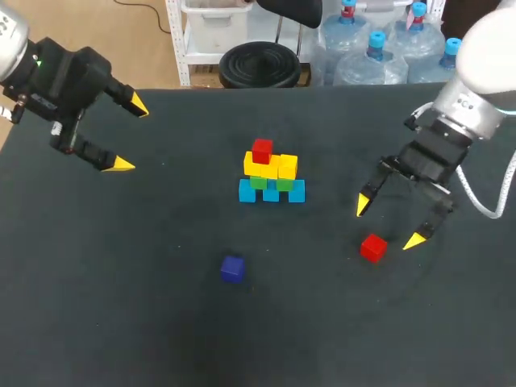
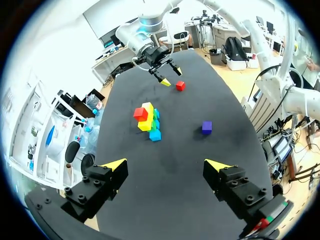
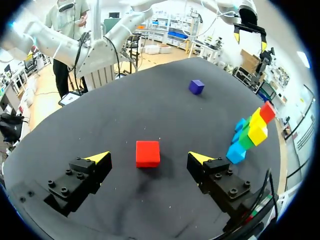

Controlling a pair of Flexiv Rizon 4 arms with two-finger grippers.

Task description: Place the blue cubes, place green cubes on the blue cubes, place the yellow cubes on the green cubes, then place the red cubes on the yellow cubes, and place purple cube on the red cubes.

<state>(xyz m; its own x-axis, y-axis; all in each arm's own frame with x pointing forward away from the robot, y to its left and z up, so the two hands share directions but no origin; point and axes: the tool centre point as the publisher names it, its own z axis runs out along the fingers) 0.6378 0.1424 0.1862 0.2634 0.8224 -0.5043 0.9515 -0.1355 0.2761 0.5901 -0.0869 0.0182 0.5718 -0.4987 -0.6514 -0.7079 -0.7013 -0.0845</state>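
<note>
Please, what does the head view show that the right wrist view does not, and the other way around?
Only the head view: the wide face of the stack seen straight on, with three blue cubes in its bottom row. Only the right wrist view: the loose red cube lies plainly between the open fingers of the right gripper, a gap on each side. Both: the purple cube, lying apart from the stack.

Apart from the working pieces, I see the bench (image 1: 121, 322): a flat, matt, near-black top with a faint speckle. In the head view it fills the frame from the lower edge up to its far edge, which runs straight across the upper part. Both wrist views show the same dark top, evenly lit.
</note>
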